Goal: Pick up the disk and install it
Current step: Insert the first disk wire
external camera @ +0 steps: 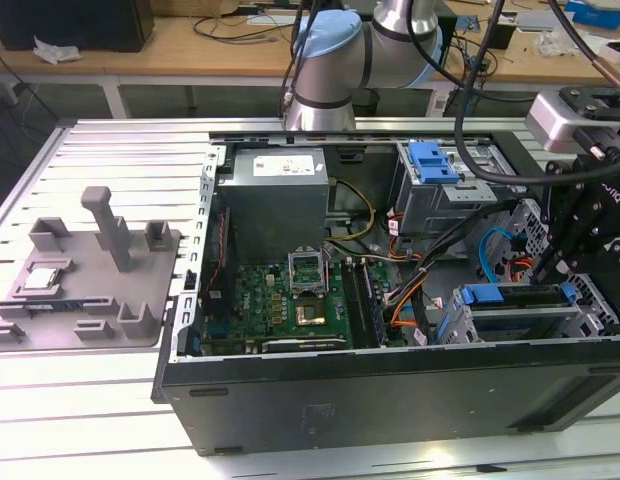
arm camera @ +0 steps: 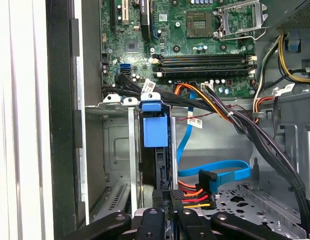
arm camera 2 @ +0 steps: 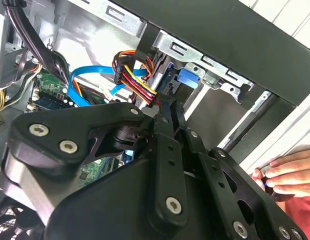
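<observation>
Evidently the pincer (arm camera: pixel 167 205) pinches one end of the disk (arm camera: pixel 157 155), which stands on edge inside the drive cage (arm camera: pixel 117 150), its long axis running straight ahead, deeper into that cage.

Arm (external camera: pixel 330 62) bent over, gripper (arm camera 2: pixel 169 107) pts dwn.

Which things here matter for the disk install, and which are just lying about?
In the job: gripper, disk, drive bay.
Lying about: grey fixture tray, processor chip, power supply, a person's hand.
</observation>
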`<state>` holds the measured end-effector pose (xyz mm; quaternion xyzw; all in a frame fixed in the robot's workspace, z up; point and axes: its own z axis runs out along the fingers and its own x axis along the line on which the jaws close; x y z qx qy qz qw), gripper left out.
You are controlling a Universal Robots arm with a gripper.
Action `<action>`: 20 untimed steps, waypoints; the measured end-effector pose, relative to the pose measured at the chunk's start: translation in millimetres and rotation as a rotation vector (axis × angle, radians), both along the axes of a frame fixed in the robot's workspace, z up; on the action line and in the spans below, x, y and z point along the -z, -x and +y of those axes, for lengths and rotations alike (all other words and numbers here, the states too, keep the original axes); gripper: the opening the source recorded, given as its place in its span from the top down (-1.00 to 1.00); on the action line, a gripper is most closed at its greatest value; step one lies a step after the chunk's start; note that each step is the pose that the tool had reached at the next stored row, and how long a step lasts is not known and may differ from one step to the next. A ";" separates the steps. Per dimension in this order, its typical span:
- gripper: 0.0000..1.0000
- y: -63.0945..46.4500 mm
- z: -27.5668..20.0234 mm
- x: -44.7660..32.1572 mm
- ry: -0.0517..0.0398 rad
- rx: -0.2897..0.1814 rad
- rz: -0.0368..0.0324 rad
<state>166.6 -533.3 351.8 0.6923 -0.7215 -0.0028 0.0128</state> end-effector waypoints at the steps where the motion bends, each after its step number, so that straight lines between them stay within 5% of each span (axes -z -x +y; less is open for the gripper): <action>1: 0.67 0.0 0.0 0.1 0.0000 -0.001 0.0000; 20: 0.67 0.3 0.0 2.9 -0.0001 -0.017 -0.0048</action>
